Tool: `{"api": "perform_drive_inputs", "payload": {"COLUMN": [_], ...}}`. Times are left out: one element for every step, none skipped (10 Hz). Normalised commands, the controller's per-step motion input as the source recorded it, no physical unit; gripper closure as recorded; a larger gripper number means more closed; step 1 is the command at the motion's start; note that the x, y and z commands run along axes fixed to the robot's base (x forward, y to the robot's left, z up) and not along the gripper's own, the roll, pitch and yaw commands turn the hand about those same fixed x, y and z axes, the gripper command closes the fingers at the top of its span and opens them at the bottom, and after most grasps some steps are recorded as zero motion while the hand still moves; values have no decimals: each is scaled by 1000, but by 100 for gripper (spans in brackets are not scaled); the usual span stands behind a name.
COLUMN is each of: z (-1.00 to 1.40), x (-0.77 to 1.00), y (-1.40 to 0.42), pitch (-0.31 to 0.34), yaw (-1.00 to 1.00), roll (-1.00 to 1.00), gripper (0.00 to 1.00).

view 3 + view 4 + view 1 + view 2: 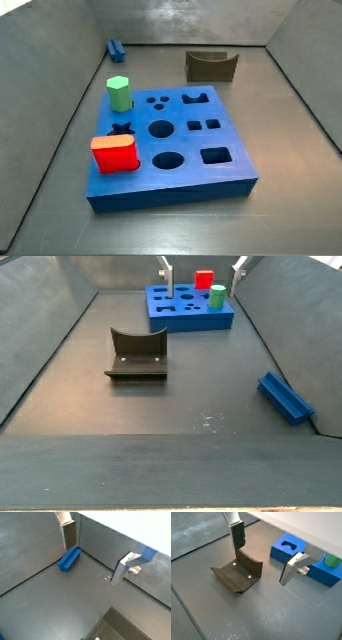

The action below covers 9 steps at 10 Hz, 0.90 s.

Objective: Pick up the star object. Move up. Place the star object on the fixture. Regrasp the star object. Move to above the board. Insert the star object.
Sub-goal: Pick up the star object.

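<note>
The star object [69,558] is a small dark-blue peg lying on its side on the floor against a wall; it also shows in both side views [115,48] [285,396]. My gripper [94,553] is open and empty, held well above the floor, with the peg below near one finger [67,534]. In a wrist view the gripper [264,554] hangs over the floor between the fixture [238,574] and the board [301,559]. The fixture [210,66] stands beyond the board [201,160]. Two fingertips [166,272] show at one side view's upper edge.
A green hexagonal peg [119,93] and a red block [115,153] stand in the board's holes; the star hole sits between them. Grey walls [54,70] enclose the floor on all sides. The fixture [138,356] sits mid-floor, the board [187,311] behind it.
</note>
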Motion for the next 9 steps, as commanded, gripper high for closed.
{"api": "perform_drive_inputs", "payload": {"z": [0, -249, -569, -717, -800, -840, -811, -789, -757], "x": [0, -300, -717, -831, -754, -697, -603, -540, -489], "y": [20, 103, 320, 489, 626, 566, 457, 369, 269], "pitch": [0, -113, -209, -299, -260, -247, -253, -249, -190], "yaw": [0, 6, 66, 94, 157, 240, 323, 306, 237], "roll": [-11, 44, 163, 43, 13, 31, 0, 0, -73], "gripper": [0, 0, 0, 0, 0, 0, 0, 0, 0]}}
